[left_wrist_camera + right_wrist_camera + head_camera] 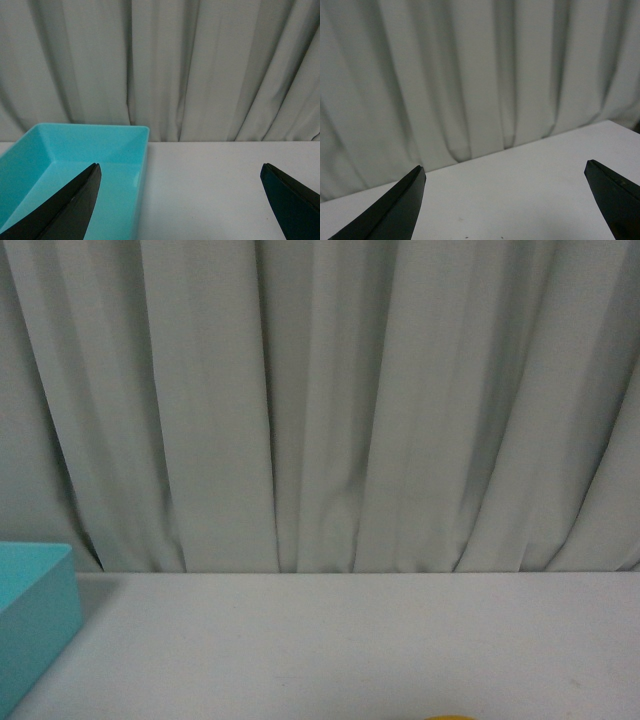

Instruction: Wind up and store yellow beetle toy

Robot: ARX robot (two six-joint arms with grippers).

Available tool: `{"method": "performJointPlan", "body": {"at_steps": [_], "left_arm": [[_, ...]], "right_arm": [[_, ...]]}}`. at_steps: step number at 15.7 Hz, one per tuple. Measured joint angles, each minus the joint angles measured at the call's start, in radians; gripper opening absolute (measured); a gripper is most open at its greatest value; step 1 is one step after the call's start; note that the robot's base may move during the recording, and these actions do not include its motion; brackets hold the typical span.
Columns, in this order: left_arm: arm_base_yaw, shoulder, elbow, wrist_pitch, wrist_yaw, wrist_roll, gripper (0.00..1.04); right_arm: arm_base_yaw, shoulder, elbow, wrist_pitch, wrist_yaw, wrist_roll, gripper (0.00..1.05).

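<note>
Only a thin yellow sliver of the yellow beetle toy (452,717) shows, at the very bottom edge of the front view; the rest of it is cut off. Neither arm appears in the front view. In the left wrist view my left gripper (181,172) is open, its dark fingers (75,205) spread wide, one over the teal box (75,150) and the other over bare table. My right gripper (505,170) is open too, above bare white table (510,190) with nothing between its fingers (395,210).
The teal box (30,620) stands open and empty at the left edge of the white table (350,640). A grey-white pleated curtain (320,400) hangs right behind the table's far edge. A table corner shows in the right wrist view.
</note>
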Motion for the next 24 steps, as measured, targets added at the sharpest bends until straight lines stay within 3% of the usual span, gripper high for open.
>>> {"method": "performJointPlan", "body": {"at_steps": [1, 2, 3, 5, 8, 10, 12, 13, 16, 21, 24], "left_arm": [[0.0, 0.0, 0.0, 0.002, -0.002, 0.0, 0.98], [0.001, 0.0, 0.0, 0.001, -0.001, 0.0, 0.98], [0.0, 0.0, 0.0, 0.001, -0.001, 0.0, 0.98], [0.0, 0.0, 0.0, 0.001, -0.001, 0.0, 0.98], [0.0, 0.0, 0.0, 0.002, -0.001, 0.0, 0.98], [0.0, 0.0, 0.0, 0.001, -0.001, 0.0, 0.98], [0.0, 0.0, 0.0, 0.001, -0.001, 0.0, 0.98], [0.0, 0.0, 0.0, 0.001, -0.001, 0.0, 0.98], [0.0, 0.0, 0.0, 0.001, -0.001, 0.0, 0.98], [0.0, 0.0, 0.0, 0.001, -0.001, 0.0, 0.98], [0.0, 0.0, 0.0, 0.001, -0.001, 0.0, 0.98]], "right_arm": [[0.028, 0.106, -0.006, 0.092, 0.204, 0.008, 0.98], [-0.023, 0.215, -0.005, 0.244, 0.376, 0.005, 0.98], [-0.072, 0.322, 0.005, 0.396, 0.369, -0.007, 0.98], [-0.162, 0.581, 0.101, 0.629, 0.18, -0.036, 0.98], [-0.271, 0.903, 0.322, 0.757, -0.138, -0.064, 0.98], [-0.267, 1.118, 0.539, 0.699, -0.39, -0.126, 0.98], [-0.254, 1.247, 0.687, 0.639, -0.577, -0.233, 0.98], [-0.252, 1.308, 0.766, 0.542, -0.71, -0.313, 0.98], [-0.248, 1.41, 0.872, 0.312, -0.989, -0.506, 0.98], [-0.22, 1.514, 0.948, -0.103, -1.277, -0.832, 0.98], [-0.188, 1.598, 1.058, -0.339, -1.286, -1.015, 0.98]]}}
